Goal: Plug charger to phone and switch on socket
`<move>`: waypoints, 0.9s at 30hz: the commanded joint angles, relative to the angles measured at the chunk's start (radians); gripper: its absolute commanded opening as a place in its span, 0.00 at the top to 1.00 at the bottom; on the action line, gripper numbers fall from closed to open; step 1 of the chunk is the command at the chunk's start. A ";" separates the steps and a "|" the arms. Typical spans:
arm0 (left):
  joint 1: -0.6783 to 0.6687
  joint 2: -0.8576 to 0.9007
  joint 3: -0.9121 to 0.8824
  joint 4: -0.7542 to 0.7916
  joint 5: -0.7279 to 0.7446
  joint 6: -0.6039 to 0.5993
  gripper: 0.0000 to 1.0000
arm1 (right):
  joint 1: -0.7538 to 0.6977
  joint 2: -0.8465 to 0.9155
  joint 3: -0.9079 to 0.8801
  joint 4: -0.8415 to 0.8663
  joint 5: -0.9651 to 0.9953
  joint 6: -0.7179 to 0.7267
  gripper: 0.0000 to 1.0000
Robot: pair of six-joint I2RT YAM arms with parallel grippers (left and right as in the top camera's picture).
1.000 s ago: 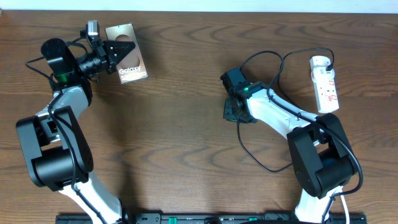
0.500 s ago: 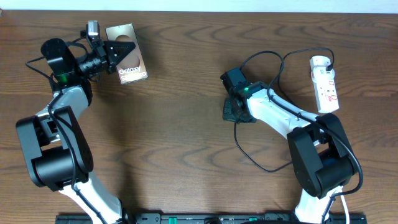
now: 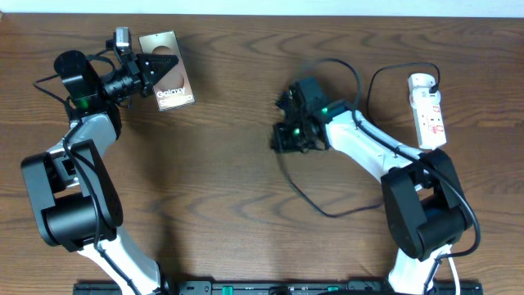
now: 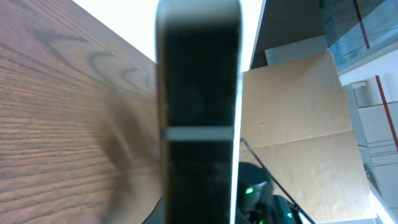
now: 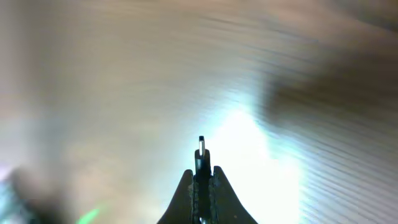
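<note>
The phone (image 3: 176, 86), bronze-brown with white "Galaxy" lettering, is at the far left of the table, and my left gripper (image 3: 157, 70) is shut on its edge. In the left wrist view the phone (image 4: 199, 93) is a dark upright bar filling the middle; the fingers themselves are hidden. My right gripper (image 3: 278, 139) hangs mid-table, shut on the charger's connector (image 5: 201, 148), whose metal tip pokes out past the fingertips (image 5: 186, 180). The charger's black cable (image 3: 315, 209) loops down toward the front and back up to the white socket (image 3: 427, 111) at the far right.
A second loop of the black cable (image 3: 352, 70) arcs behind the right arm toward the socket's top end. The table's back edge (image 3: 262, 15) runs just behind the phone. A brown cardboard panel (image 4: 298, 124) stands beyond the table in the left wrist view.
My right gripper has moved left and slightly back with the charger connector in it, dragging the cable loop leftward. The left arm and the phone have not moved.
</note>
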 commanded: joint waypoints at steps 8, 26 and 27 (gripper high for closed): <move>-0.001 -0.004 -0.006 0.007 0.035 0.005 0.93 | -0.021 -0.039 0.027 0.181 -0.832 -0.249 0.99; -0.116 -0.004 -0.005 0.057 -0.061 -0.086 0.93 | -0.020 0.128 0.027 0.689 -0.831 0.256 0.99; -0.119 -0.004 -0.005 0.072 -0.068 -0.100 0.93 | -0.020 0.130 0.027 0.692 -0.831 0.256 0.99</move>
